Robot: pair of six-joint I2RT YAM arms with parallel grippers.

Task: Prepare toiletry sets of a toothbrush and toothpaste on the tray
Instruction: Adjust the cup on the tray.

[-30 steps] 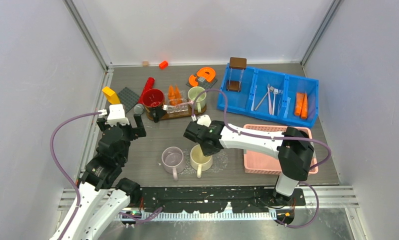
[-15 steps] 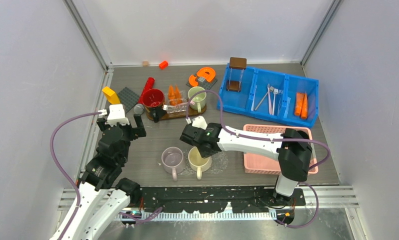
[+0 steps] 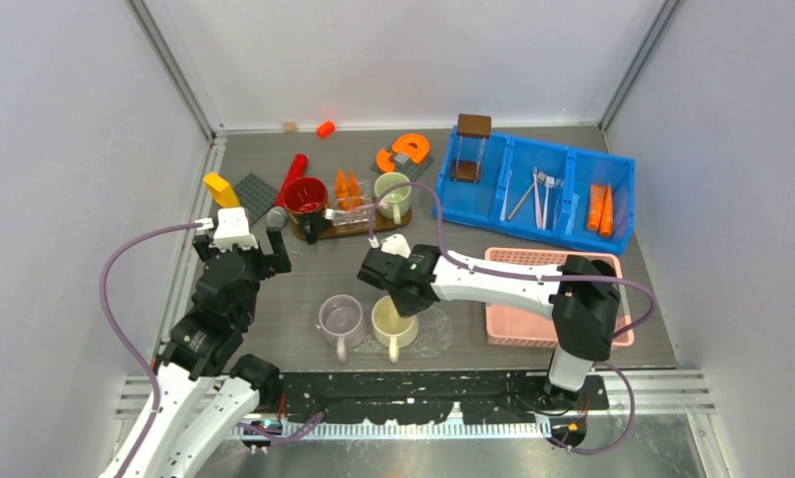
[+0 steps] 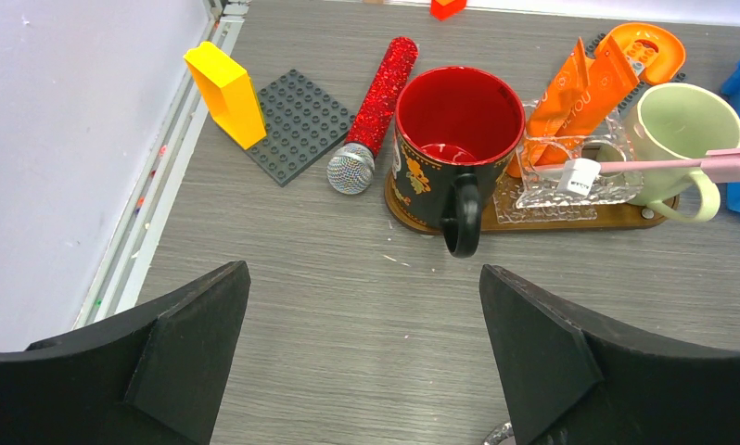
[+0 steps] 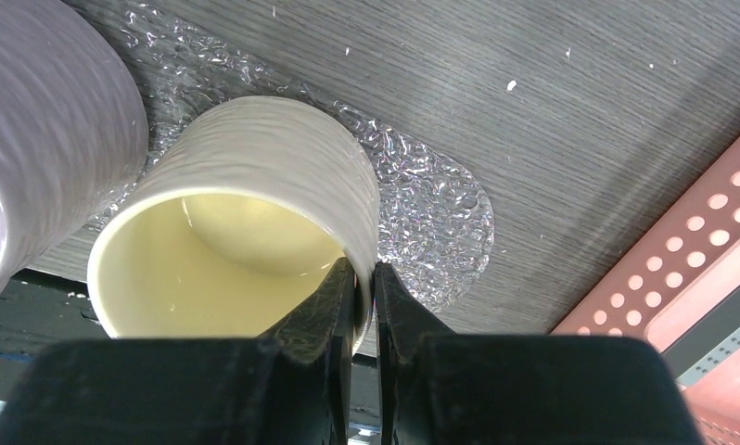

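Observation:
Several pale toothbrushes (image 3: 538, 194) lie in the middle compartment of the blue bin (image 3: 503, 214). Orange toothpaste tubes (image 3: 600, 209) lie in its right compartment. More orange tubes (image 4: 580, 88) stand in a clear holder, with a pink toothbrush (image 4: 663, 167) lying across it and the green mug (image 4: 682, 125). The pink perforated tray (image 3: 533, 257) sits at the right front. My right gripper (image 5: 364, 278) is shut on the rim of a cream mug (image 5: 255, 176), one finger inside and one outside; the top view shows it too (image 3: 398, 297). My left gripper (image 4: 362, 343) is open and empty above bare table.
A purple mug (image 3: 340, 319) stands touching or nearly touching the cream mug on a crinkled clear sheet (image 5: 431, 222). A red mug (image 4: 454, 130), a red microphone (image 4: 376, 102), a yellow block (image 4: 225, 93) and a grey studded plate (image 4: 301, 120) lie ahead of my left gripper.
My right gripper has slid the cream mug a little toward the near edge and left. The purple mug has shifted slightly left. The left arm has not moved.

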